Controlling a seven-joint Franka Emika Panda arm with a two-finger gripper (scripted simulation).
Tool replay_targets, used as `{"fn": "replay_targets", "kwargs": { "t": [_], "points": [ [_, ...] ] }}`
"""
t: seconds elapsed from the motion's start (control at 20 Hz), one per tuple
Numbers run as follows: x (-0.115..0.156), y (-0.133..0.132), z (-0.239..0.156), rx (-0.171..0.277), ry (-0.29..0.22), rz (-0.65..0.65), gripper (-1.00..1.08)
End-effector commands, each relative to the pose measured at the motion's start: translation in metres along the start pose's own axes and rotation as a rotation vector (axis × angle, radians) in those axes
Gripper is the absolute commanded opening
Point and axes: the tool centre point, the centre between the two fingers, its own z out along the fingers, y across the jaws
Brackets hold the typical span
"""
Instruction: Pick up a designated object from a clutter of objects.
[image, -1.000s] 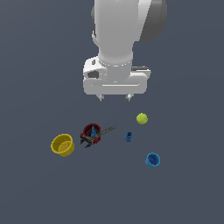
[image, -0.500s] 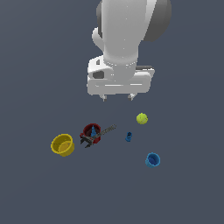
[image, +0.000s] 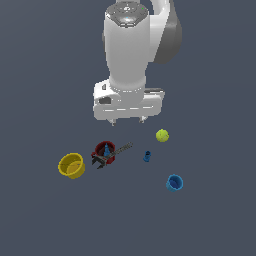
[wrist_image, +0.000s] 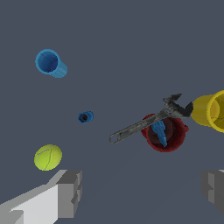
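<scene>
Arm housing (image: 132, 55), white with a grey elbow, fills the upper middle of the exterior view and hangs above the dark grey bench (image: 45, 220). The claw (image: 127, 120) sits at its lower end, well above the items; only two short finger tips show there. In the wrist view the two grey fingers (wrist_image: 70, 192) stand at opposite edges of the picture, spread wide apart, with nothing between them.

Yellow cup (image: 71, 165) lies farthest toward the exterior view's left, apart from the other items. In the wrist view it stands upright, its base close to the head of the wrench.

Red mug (image: 104, 151), the item to be picked, stands upright just to the right of the yellow cup in the exterior view, below the claw and slightly to its left. A small blue piece (wrist_image: 159, 132) rests inside the mug.

Grey wrench (wrist_image: 144, 123) lies across the mug rim, its handle pointing away from the yellow cup.

Blue cup (image: 174, 182) lies nearest the camera on the exterior view's right, well apart from the mug.

Yellow-green ball (image: 162, 135) rests near the claw, on the exterior view's right.

Tiny blue piece (image: 147, 156) lies between the mug and the blue cup.
</scene>
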Motion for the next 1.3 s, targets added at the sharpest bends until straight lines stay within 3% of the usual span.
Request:
{"fn": "replay_targets", "kwargs": {
  "t": [0.0,0.65,1.25],
  "points": [
    [0.002,0.011,0.016,0.002,0.004,-0.021,1.00],
    [-0.002,0.078,0.116,-0.004,0.035,-0.158,1.00],
    [-0.009,0.097,0.144,-0.010,0.041,-0.195,1.00]
  ]
}}
